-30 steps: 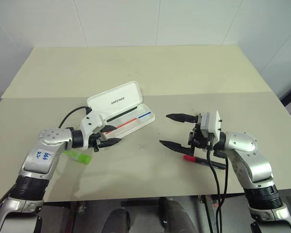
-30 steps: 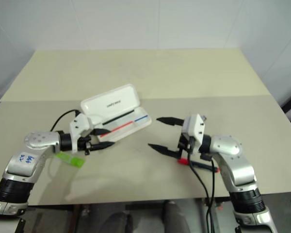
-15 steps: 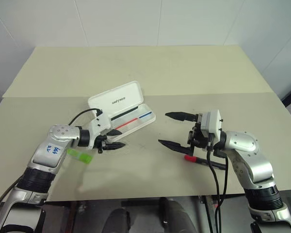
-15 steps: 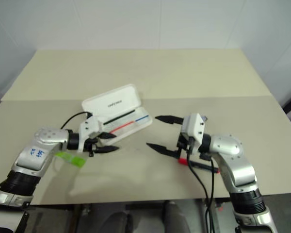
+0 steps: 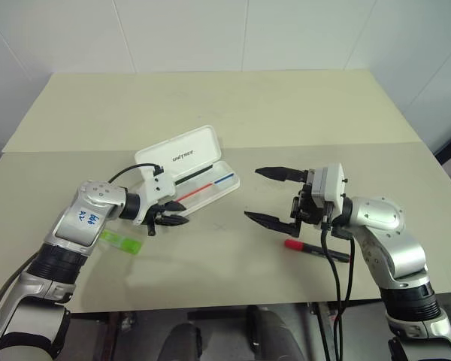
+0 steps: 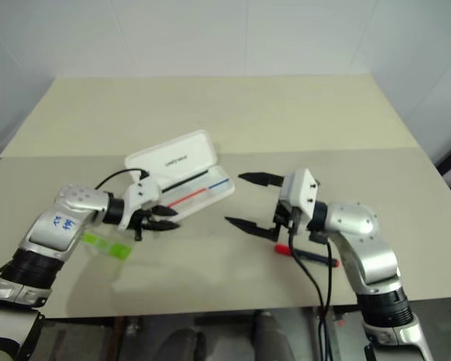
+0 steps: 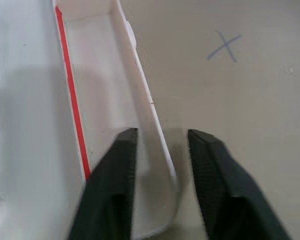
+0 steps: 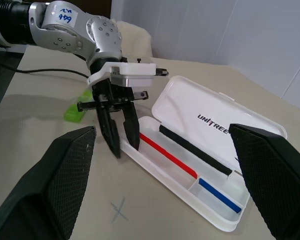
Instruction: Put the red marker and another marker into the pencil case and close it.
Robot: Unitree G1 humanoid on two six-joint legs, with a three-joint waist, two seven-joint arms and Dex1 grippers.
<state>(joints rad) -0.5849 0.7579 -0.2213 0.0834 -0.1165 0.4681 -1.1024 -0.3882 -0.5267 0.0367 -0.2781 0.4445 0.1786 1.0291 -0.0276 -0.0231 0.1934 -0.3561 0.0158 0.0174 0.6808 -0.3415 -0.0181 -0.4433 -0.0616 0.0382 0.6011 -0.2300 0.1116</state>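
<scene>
The white pencil case [image 5: 182, 154] lies open on the table, lid tilted back, with its tray [image 8: 180, 165] toward me. My left gripper [image 5: 183, 213] is at the tray's near-left end. Its fingers [image 7: 112, 180] are open a little and straddle the front wall [image 7: 150, 115], one inside and one outside, with a slim gap showing. The lime-green marker [image 5: 122, 241] lies on the table beside my left forearm. The red marker [image 5: 316, 249] lies flat near the front edge, just below my right gripper [image 5: 252, 194], which hovers wide open and empty, pointing toward the case.
A small pen-drawn X [image 5: 220, 225] marks the table between the grippers. Inside the tray are a thin red line [image 8: 167, 155], a blue line [image 8: 217, 195] and a black strip [image 8: 195, 150]. A black cable [image 5: 338, 286] hangs from my right wrist over the table's front edge.
My left gripper's fingers have narrowed and shifted in around the tray's front wall. The right gripper has stayed wide open in place.
</scene>
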